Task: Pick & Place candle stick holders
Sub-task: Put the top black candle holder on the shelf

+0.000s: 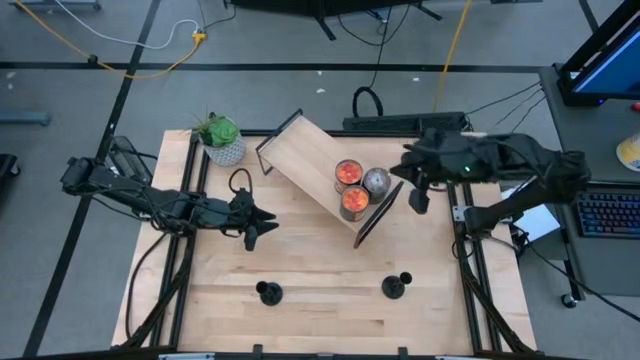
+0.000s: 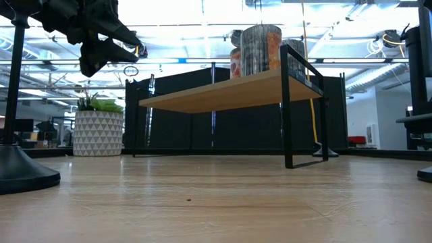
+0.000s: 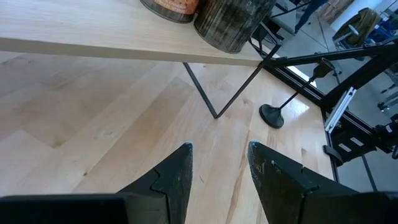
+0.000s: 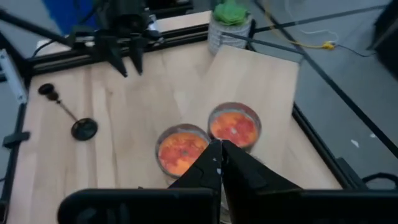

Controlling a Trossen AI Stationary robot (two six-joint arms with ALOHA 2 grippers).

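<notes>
Two black candle stick holders stand upright on their round bases near the table's front edge, one at the left (image 1: 269, 292) and one at the right (image 1: 395, 287); a third stands near the right rail, by the shelf's right end. The third one also shows in the left wrist view (image 3: 272, 115), and the left one in the right wrist view (image 4: 81, 127). My left gripper (image 1: 262, 228) is open and empty, above the table's middle left, well behind the left holder. My right gripper (image 1: 418, 198) is shut and empty, hovering by the right end of the wooden shelf (image 1: 310, 160).
The wooden shelf on thin black legs stands slantwise at the table's far middle, with three cans (image 1: 354, 200) on its right end. A potted plant (image 1: 222, 140) stands at the far left. Bare tabletop lies between the two front holders and in front of the shelf.
</notes>
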